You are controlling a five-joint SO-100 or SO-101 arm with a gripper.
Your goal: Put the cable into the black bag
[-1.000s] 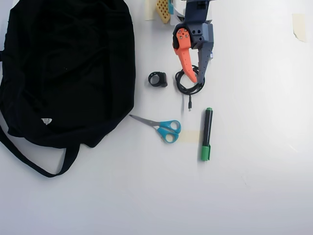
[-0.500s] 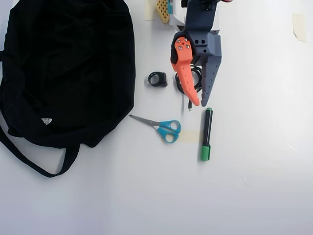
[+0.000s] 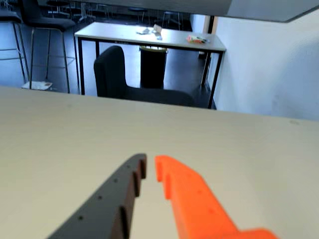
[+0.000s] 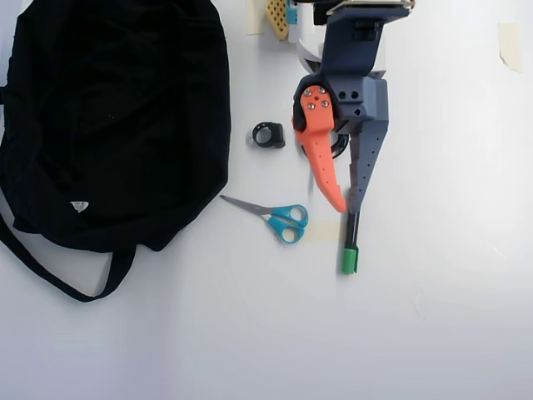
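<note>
Pincer (image 4: 346, 209) nearly closed, empty, beside one scissors (image 4: 279, 217), one marker (image 4: 350, 250).

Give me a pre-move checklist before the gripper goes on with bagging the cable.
1. Gripper holding something: not ok; the wrist view shows nothing between the nearly closed fingertips.
2. Cable location known: cannot tell fully; only a dark sliver shows under the arm in the overhead view.
3. Black bag reachable opening: ok; a wide opening is visible from above.
4. Path toward the bag: not ok; a black ring and scissors lie between.
5. Green marker clear of the gripper: not ok; the fingertips overlap it from above.
</note>
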